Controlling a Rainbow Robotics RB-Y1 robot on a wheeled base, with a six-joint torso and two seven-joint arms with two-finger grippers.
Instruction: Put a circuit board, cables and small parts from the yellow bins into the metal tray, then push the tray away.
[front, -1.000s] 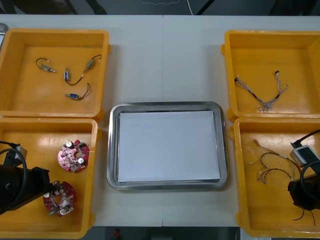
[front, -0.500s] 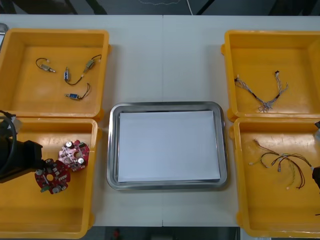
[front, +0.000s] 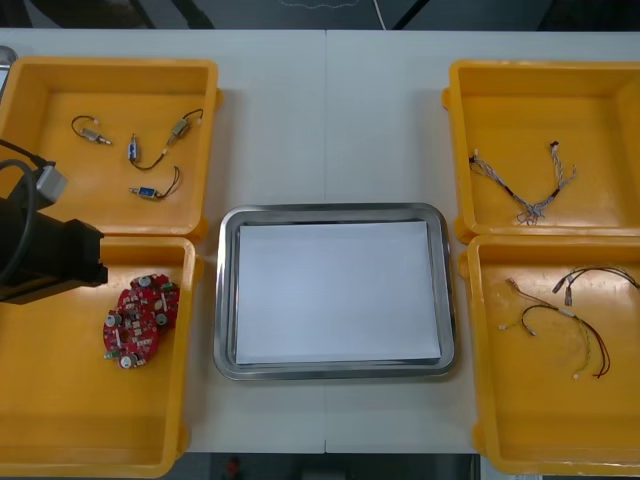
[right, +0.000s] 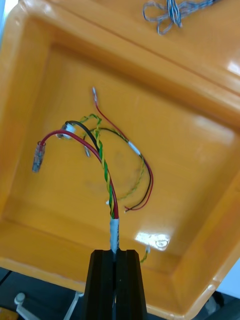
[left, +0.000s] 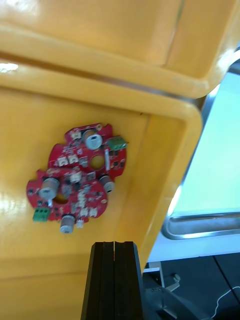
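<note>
1. Near-left bin (front: 60, 420), yellow: two round red circuit boards (front: 138, 318) lie overlapping on its floor, close to the wall on the tray side.
2. Left pincer (left: 114, 245): fingers pressed together w/ nothing btwn them. It hangs over the near-left bin, and the boards sit just beyond the tips, not touching them. In the front view the left arm (front: 45, 260) is over the seam btwn the two left bins.
3. Near-right bin (front: 520, 420), yellow: the right pincer (right: 115, 251) is above it, pinching a cable bundle (right: 114, 232) by its white-sleeved end. Red, black and green-yellow twisted strands rise from the tips and fan out over the bin floor. Thin red and yellow cables (right: 134, 146) lie loose on the floor beside the bundle.
4. Metal tray (front: 225, 300): mid-tabletop (front: 330, 120), btwn the left and right bins, white inside, shiny rim.
5. Far-left bin (front: 60, 200), yellow: small metal parts (front: 140, 160) w/ short black cables, spread apart on the floor.
6. Far-right bin (front: 600, 110), yellow: a twisted blue and white cable (front: 525, 190) lies on the floor towards the near wall.
</note>
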